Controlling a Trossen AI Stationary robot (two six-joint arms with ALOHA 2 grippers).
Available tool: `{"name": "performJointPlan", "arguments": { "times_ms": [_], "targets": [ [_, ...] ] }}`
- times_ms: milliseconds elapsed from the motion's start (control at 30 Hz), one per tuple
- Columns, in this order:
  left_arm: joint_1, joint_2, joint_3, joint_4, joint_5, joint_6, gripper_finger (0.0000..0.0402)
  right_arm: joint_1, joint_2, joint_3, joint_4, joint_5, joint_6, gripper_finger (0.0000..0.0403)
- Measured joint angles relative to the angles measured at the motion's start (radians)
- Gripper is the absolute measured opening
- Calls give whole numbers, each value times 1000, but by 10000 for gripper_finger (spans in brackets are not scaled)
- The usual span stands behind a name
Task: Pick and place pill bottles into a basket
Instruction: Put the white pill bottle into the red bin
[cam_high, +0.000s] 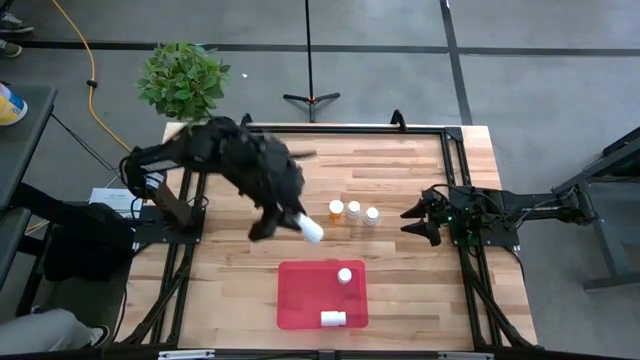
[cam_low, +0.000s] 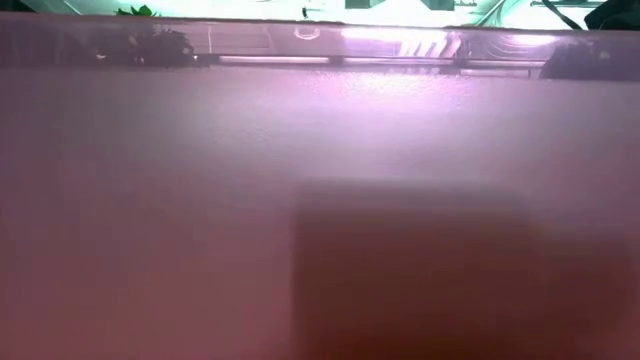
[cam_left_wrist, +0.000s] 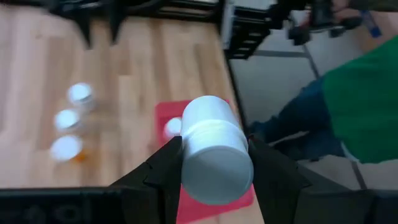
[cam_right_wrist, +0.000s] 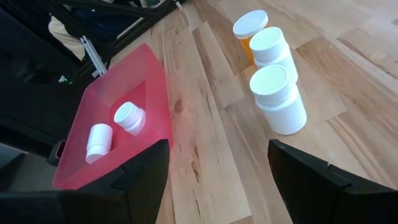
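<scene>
My left gripper (cam_high: 287, 218) is over the table's middle, just beyond the red basket's (cam_high: 300, 300) far edge, shut on a white pill bottle (cam_left_wrist: 214, 152). The basket holds two white bottles: one upright (cam_high: 344, 274) and one lying on its side (cam_high: 332, 318). Three bottles stand in a row on the wood: an orange one (cam_right_wrist: 250, 28) and two white ones (cam_right_wrist: 272, 46) (cam_right_wrist: 278, 96). My right gripper (cam_right_wrist: 217, 180) is open and empty, to the right of that row (cam_high: 415, 220). The low view shows only a pink blur. My left gripper pinches the white bottle's round body (cam_left_wrist: 186, 165) between its two fingers (cam_left_wrist: 163, 171), one on either side. The bottle lies along the fingers and sticks out past their tips, its far end (cam_high: 313, 232) slanting down toward the basket. It is lifted clear of the table.
A potted plant (cam_high: 183, 75) stands at the table's far left corner. Black frame rails (cam_high: 455, 180) run along the table's edges. A person in a green sleeve (cam_left_wrist: 364, 99) is beyond the table's near edge. Bare wood lies between the row and the basket.
</scene>
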Motion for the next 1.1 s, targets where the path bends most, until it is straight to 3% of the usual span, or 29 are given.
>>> {"name": "performJointPlan", "arguments": {
  "times_ms": [267, 600, 700, 833, 1100],
  "targets": [
    [-137, 23, -224, 188, -106, -51, 190, 0, 0, 0, 1, 39, 0, 264],
    [-171, 57, -609, 401, -200, -132, 190, 0, -1, 0, -4, 58, 3, 264],
    [-169, 60, -694, 393, -208, -161, 190, 0, 0, 0, -3, 70, 21, 264],
    [-169, 67, -766, 437, -216, -185, 190, 0, 0, 0, -2, 75, 27, 264],
    [-168, 106, -767, 510, -204, -190, 190, 0, 0, 0, -2, 77, 53, 264]
  ]
}}
